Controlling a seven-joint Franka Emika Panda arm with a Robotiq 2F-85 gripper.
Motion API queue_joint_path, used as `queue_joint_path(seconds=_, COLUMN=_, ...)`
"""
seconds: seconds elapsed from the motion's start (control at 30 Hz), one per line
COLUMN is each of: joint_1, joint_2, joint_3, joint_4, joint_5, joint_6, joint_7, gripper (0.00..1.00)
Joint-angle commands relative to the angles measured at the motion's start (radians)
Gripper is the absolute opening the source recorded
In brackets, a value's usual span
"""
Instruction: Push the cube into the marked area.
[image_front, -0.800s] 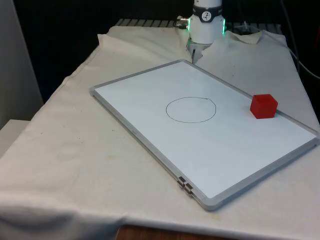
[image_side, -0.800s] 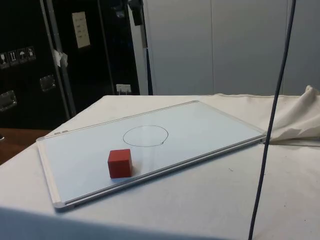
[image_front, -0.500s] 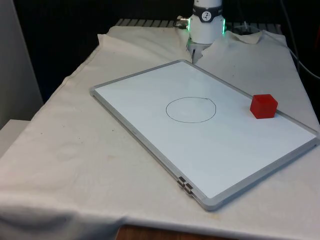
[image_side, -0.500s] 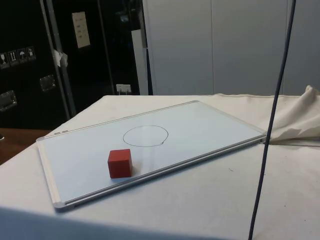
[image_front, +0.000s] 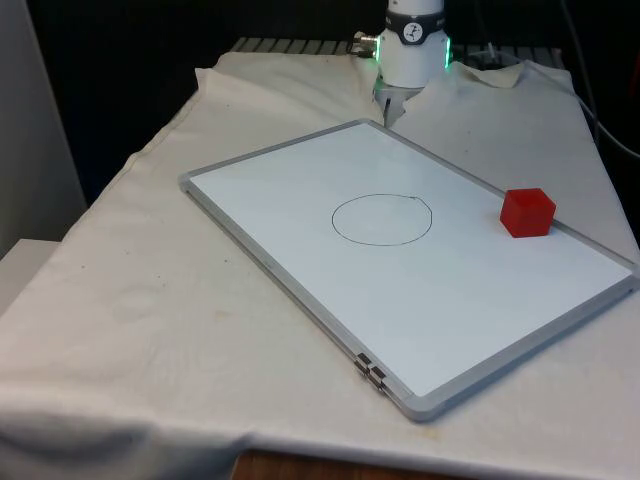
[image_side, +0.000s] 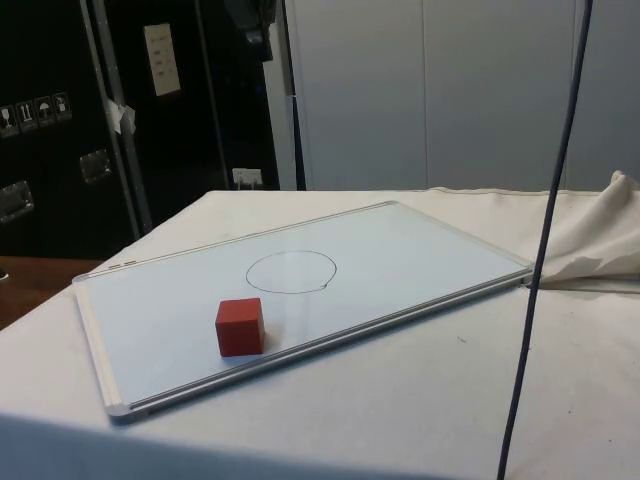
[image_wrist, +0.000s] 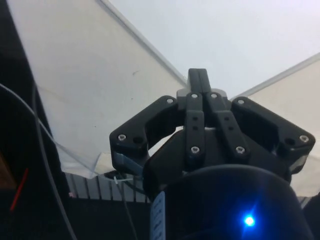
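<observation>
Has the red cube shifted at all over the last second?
No. The red cube sits by the whiteboard's edge, same gap from the drawn circle.

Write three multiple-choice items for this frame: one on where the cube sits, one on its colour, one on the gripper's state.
1. Where is the cube?
A. inside the drawn circle
B. on the whiteboard, outside the circle
C. on the cloth, off the board

2. What colour is the cube?
A. red
B. blue
C. green

3. How is the gripper?
A. open
B. shut on the cube
C. shut, holding nothing

Key: 1 B, the cube sits near the whiteboard's edge, toward the front view's right of the circle. 2 A, red in both fixed views. 3 C, the wrist view shows its fingers together with nothing between.
</observation>
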Motion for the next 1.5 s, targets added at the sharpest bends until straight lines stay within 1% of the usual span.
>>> queue_joint_path(seconds=0.0, joint_1=0.003, joint_2=-0.011, joint_3=0.006, joint_4=-0.015, joint_5=0.015, joint_6=0.026, joint_7=0.004, gripper=0.0)
queue_joint_path(seconds=0.17, joint_1=0.004, joint_2=-0.02, joint_3=0.022, joint_4=-0.032, joint_5=0.042, joint_6=0.058, joint_7=0.006, gripper=0.0)
queue_joint_path(seconds=0.2, joint_1=0.004, joint_2=-0.023, joint_3=0.029, joint_4=-0.037, joint_5=0.051, joint_6=0.069, joint_7=0.007, gripper=0.0)
queue_joint_path(seconds=0.23, joint_1=0.0, joint_2=-0.013, joint_3=0.027, joint_4=-0.025, joint_5=0.043, joint_6=0.049, joint_7=0.002, gripper=0.0)
queue_joint_path(seconds=0.27, joint_1=0.004, joint_2=-0.024, joint_3=0.033, joint_4=-0.04, joint_5=0.056, joint_6=0.075, joint_7=0.009, gripper=0.0)
queue_joint_path(seconds=0.3, joint_1=0.005, joint_2=-0.025, joint_3=0.038, joint_4=-0.044, joint_5=0.06, joint_6=0.081, joint_7=0.01, gripper=0.0)
queue_joint_path(seconds=0.5, joint_1=0.005, joint_2=-0.031, joint_3=0.068, joint_4=-0.066, joint_5=0.085, joint_6=0.124, joint_7=0.021, gripper=0.0)
queue_joint_path(seconds=0.53, joint_1=0.001, joint_2=-0.021, joint_3=0.067, joint_4=-0.053, joint_5=0.079, joint_6=0.103, joint_7=0.013, gripper=0.0)
queue_joint_path(seconds=0.57, joint_1=0.006, joint_2=-0.031, joint_3=0.074, joint_4=-0.07, joint_5=0.088, joint_6=0.132, joint_7=0.023, gripper=0.0)
queue_joint_path(seconds=0.67, joint_1=0.006, joint_2=-0.032, joint_3=0.09, joint_4=-0.082, joint_5=0.095, joint_6=0.155, joint_7=0.032, gripper=0.0)
queue_joint_path(seconds=0.7, joint_1=0.006, joint_2=-0.032, joint_3=0.102, joint_4=-0.09, joint_5=0.098, joint_6=0.171, joint_7=0.038, gripper=0.0)
queue_joint_path(seconds=0.77, joint_1=0.006, joint_2=-0.032, joint_3=0.115, joint_4=-0.099, joint_5=0.102, joint_6=0.188, joint_7=0.045, gripper=0.0)
queue_joint_path(seconds=0.8, joint_1=0.001, joint_2=-0.023, joint_3=0.115, joint_4=-0.088, joint_5=0.096, joint_6=0.17, joint_7=0.04, gripper=0.0)
queue_joint_path(seconds=0.83, joint_1=0.001, joint_2=-0.023, joint_3=0.121, joint_4=-0.093, joint_5=0.098, joint_6=0.178, joint_7=0.043, gripper=0.0)
queue_joint_path(seconds=0.87, joint_1=0.006, joint_2=-0.033, joint_3=0.126, joint_4=-0.109, joint_5=0.106, joint_6=0.204, joint_7=0.05, gripper=0.0)
queue_joint_path(seconds=0.9, joint_1=0.006, joint_2=-0.033, joint_3=0.132, joint_4=-0.114, joint_5=0.107, joint_6=0.212, joint_7=0.053, gripper=0.0)
queue_joint_path(seconds=0.93, joint_1=0.008, joint_2=-0.031, joint_3=0.145, joint_4=-0.124, joint_5=0.111, joint_6=0.231, joint_7=0.061, gripper=0.0)
queue_joint_path(seconds=1.1, joint_1=0.007, joint_2=-0.023, joint_3=0.176, joint_4=-0.148, joint_5=0.114, joint_6=0.279, joint_7=0.077, gripper=0.0)
queue_joint_path(seconds=1.13, joint_1=0.003, joint_2=-0.024, joint_3=0.172, joint_4=-0.141, joint_5=0.109, joint_6=0.258, joint_7=0.071, gripper=0.0)
queue_joint_path(seconds=1.17, joint_1=0.007, joint_2=-0.02, joint_3=0.181, joint_4=-0.153, joint_5=0.114, joint_6=0.289, joint_7=0.081, gripper=0.0)
queue_joint_path(seconds=1.23, joint_1=0.008, joint_2=-0.01, joint_3=0.197, joint_4=-0.162, joint_5=0.115, joint_6=0.315, joint_7=0.091, gripper=0.0)
queue_joint_path(seconds=1.37, joint_1=0.009, joint_2=0.008, joint_3=0.219, joint_4=-0.167, joint_5=0.114, joint_6=0.346, joint_7=0.105, gripper=0.0)
queue_joint_path(seconds=1.4, joint_1=0.005, joint_2=0.004, joint_3=0.217, joint_4=-0.165, joint_5=0.11, joint_6=0.332, joint_7=0.099, gripper=0.0)
queue_joint_path(seconds=1.43, joint_1=0.011, joint_2=0.021, joint_3=0.23, joint_4=-0.168, joint_5=0.112, joint_6=0.362, joint_7=0.115, gripper=0.0)
queue_joint_path(seconds=1.47, joint_1=0.011, joint_2=0.026, joint_3=0.235, joint_4=-0.167, joint_5=0.112, joint_6=0.368, joint_7=0.119, gripper=0.0)
